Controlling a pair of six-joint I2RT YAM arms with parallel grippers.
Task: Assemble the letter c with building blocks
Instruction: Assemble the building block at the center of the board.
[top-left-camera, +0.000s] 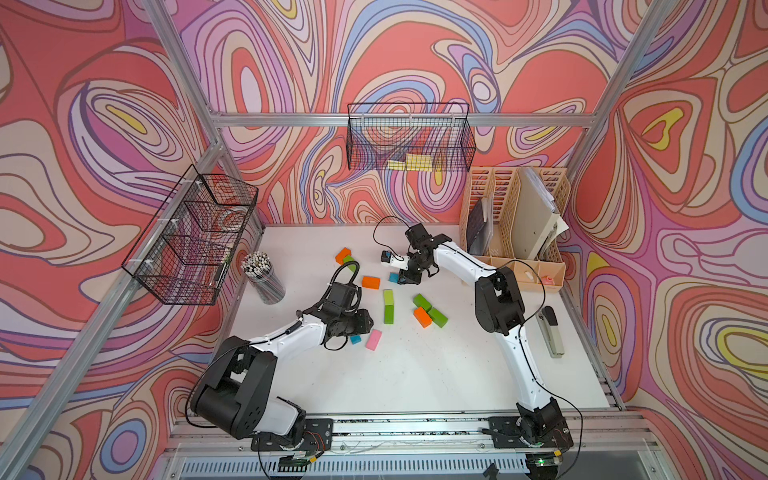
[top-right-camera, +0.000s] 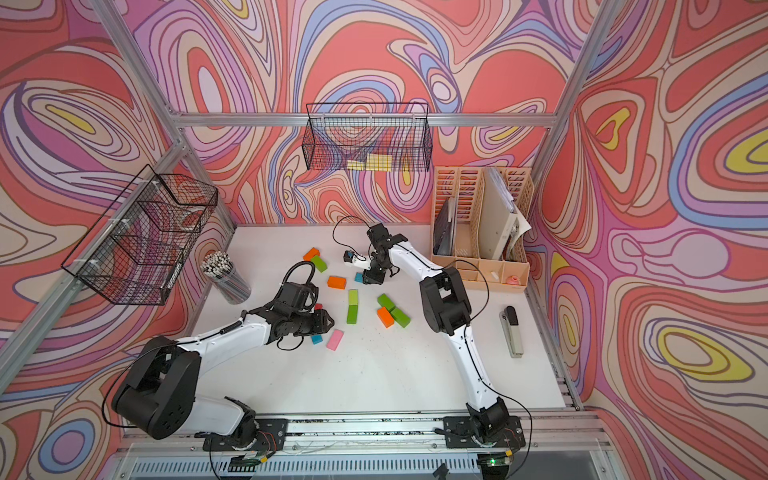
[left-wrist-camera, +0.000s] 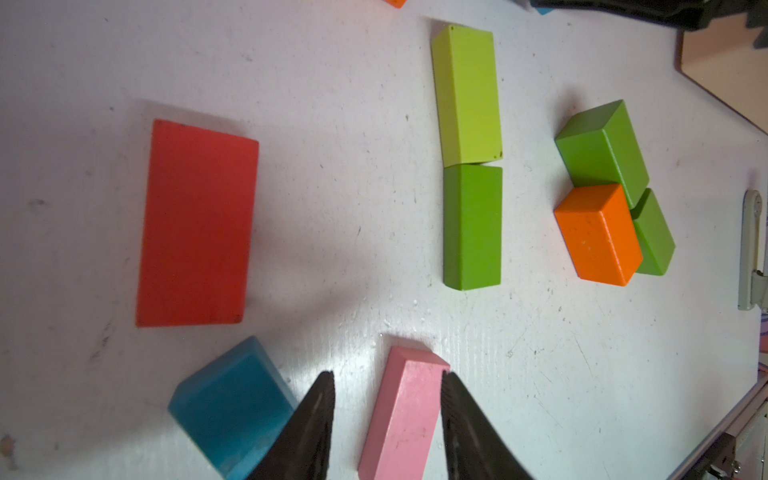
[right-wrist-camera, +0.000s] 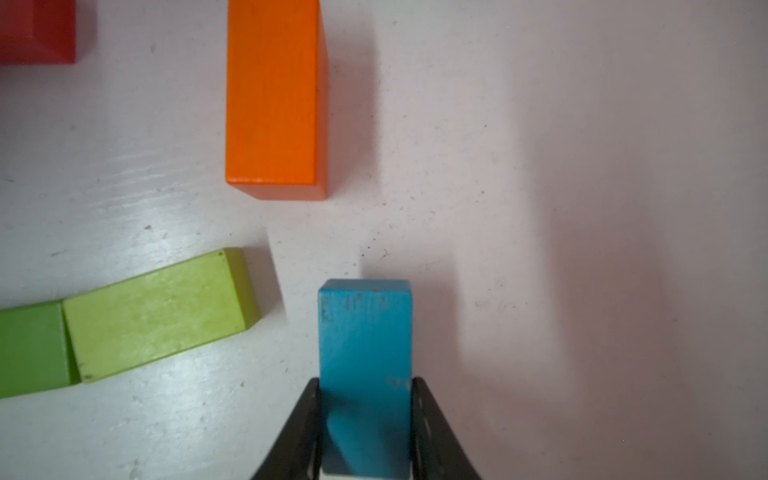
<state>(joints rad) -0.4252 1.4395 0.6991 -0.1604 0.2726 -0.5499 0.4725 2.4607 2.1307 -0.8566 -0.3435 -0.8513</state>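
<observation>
Building blocks lie scattered on the white table (top-left-camera: 415, 374). A light green block (top-left-camera: 388, 296) and a green one (top-left-camera: 389, 313) lie end to end. To their right, an orange block (top-left-camera: 422, 316) touches two green ones (top-left-camera: 438, 318). My left gripper (left-wrist-camera: 386, 376) is part open near a pink block (left-wrist-camera: 405, 415) that lies on the table; neither finger touches it. A blue block (left-wrist-camera: 232, 407) and a red block (left-wrist-camera: 197, 224) lie beside it. My right gripper (right-wrist-camera: 365, 380) is shut on another blue block (right-wrist-camera: 365, 332), near an orange block (right-wrist-camera: 272, 95).
A cup of pencils (top-left-camera: 264, 274) stands at the table's left edge and a stapler (top-left-camera: 552, 331) lies at the right. A beige desk organizer (top-left-camera: 515, 224) fills the back right corner. Wire baskets hang on the left wall (top-left-camera: 195, 237) and the back wall (top-left-camera: 409, 137).
</observation>
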